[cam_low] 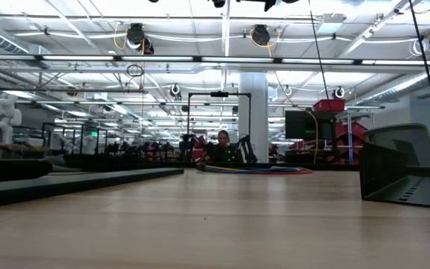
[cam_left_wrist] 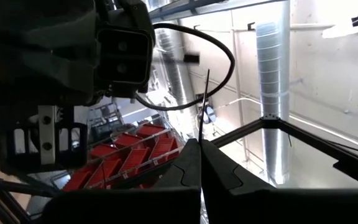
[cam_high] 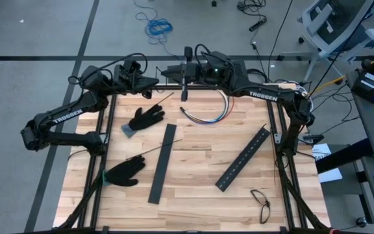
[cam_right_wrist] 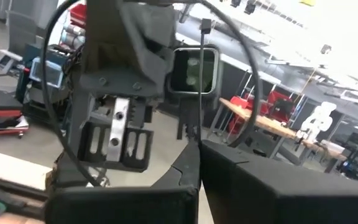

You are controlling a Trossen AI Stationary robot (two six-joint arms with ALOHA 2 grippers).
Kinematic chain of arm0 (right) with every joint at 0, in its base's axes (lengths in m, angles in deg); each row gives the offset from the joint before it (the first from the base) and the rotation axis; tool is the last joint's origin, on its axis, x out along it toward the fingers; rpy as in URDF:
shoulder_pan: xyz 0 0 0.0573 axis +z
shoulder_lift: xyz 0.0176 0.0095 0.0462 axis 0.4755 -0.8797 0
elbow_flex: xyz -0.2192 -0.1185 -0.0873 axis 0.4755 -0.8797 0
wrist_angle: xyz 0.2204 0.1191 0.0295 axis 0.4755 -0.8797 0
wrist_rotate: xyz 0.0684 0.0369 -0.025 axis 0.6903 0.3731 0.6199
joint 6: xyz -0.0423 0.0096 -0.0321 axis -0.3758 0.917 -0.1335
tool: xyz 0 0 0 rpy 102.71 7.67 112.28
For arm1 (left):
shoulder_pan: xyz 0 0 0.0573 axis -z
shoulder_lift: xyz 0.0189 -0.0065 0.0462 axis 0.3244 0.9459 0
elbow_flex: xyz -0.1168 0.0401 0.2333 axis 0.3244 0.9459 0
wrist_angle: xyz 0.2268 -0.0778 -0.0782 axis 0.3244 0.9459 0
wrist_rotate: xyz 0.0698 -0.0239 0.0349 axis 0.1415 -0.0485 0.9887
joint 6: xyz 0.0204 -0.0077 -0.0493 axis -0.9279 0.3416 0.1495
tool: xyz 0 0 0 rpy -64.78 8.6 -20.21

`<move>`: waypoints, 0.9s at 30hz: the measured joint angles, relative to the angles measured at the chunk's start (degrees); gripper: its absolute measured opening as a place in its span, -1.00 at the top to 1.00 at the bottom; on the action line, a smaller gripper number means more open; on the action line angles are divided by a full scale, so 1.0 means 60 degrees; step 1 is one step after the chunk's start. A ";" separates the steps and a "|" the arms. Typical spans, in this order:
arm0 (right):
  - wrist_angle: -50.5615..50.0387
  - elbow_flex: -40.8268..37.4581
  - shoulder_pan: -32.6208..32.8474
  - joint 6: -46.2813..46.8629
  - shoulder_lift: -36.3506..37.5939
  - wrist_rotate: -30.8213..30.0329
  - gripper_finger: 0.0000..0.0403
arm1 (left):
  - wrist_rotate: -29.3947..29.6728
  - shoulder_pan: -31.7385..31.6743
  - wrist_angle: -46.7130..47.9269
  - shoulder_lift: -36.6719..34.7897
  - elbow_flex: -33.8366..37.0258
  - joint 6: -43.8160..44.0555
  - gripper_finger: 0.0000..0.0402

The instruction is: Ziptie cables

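Cables (cam_high: 206, 112): thin, curved, multicoloured wires on wood-plank table (cam_high: 200, 175).

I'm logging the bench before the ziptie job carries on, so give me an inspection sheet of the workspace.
Surface: light wooden plank table in a black frame.
Job's things: curved bundle of thin red, blue and white wires near the far edge; thin dark plastic ziptie lying loose between the gloves.
Clutter: two black gloves; one long flat black bar; one long black slotted channel; dark-rimmed eyeglasses.
Grippers: left gripper and right gripper face each other over the far edge, each shut on a thin ziptie strip.
Cables: coiled blue cord on the floor.
Surroundings: grey office chair; large workshop hall behind.
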 joint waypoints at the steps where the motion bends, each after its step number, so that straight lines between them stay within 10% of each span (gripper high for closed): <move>1: 0.0073 0.0000 -0.0002 0.0010 0.0004 -0.0002 1.00 | 0.0000 0.0000 0.0000 0.0000 0.0000 -0.0037 1.00; 27: 0.0241 0.0004 0.0109 0.0129 0.0004 0.0024 1.00 | 0.0007 0.0000 0.0004 0.0000 0.0000 -0.0037 1.00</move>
